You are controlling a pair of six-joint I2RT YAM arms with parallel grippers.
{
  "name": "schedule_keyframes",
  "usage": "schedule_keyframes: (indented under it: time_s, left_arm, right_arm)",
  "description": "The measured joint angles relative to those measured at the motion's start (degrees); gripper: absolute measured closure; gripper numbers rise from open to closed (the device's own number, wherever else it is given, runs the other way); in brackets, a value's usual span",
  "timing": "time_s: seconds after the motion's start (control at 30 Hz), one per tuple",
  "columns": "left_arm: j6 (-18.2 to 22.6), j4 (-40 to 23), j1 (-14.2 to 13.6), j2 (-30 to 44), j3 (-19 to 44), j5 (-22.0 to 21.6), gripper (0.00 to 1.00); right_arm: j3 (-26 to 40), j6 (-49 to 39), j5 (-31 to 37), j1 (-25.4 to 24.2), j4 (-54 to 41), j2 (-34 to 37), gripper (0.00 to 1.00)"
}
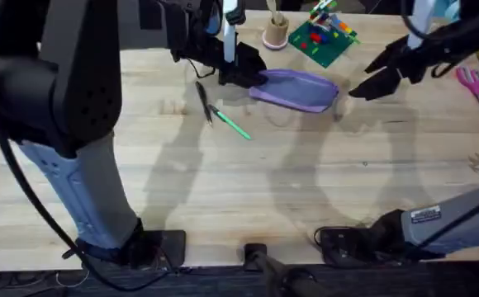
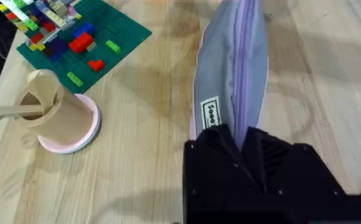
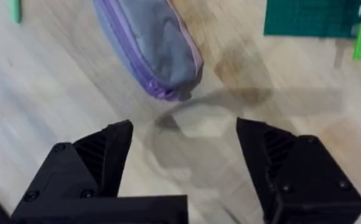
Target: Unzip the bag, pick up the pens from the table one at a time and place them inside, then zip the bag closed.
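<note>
The lavender bag (image 1: pixel 293 89) lies at the back middle of the table (image 1: pixel 248 198), its zipper (image 2: pixel 243 56) running along its length and shut as far as it shows. My left gripper (image 1: pixel 246 77) is shut on the bag's left end (image 2: pixel 227 134). My right gripper (image 1: pixel 357 91) hangs open just off the bag's right end (image 3: pixel 152 43), its fingers (image 3: pixel 99 155) apart over bare wood. The black pen (image 1: pixel 203 103) and the green pen (image 1: pixel 233 124) lie on the table in front of the bag's left end.
A green brick plate (image 1: pixel 322 37) with toy bricks and a wooden cup (image 1: pixel 276 31) holding wooden utensils stand behind the bag. Pink-handled scissors (image 1: pixel 475 87) lie at the far right. Open wood stretches across the front half.
</note>
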Motion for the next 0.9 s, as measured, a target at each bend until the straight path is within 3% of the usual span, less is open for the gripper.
schedule_keyframes:
  time_s: [0.57,0.77,0.9]
  left_arm:
    - [0.00,0.00,-0.01,0.00,0.00,0.00,0.958]
    - [0.00,0.00,-0.01,0.00,0.00,0.00,0.958]
    - [0.00,0.04,-0.01,0.00,0.00,0.00,0.958]
  right_arm:
    - [0.02,-5.07,-3.47,4.28,3.01,7.61,0.015]
    - [0.03,-5.31,-4.01,4.28,3.19,8.49,0.271]
    - [0.04,-5.48,-4.36,4.34,3.02,8.50,0.526]
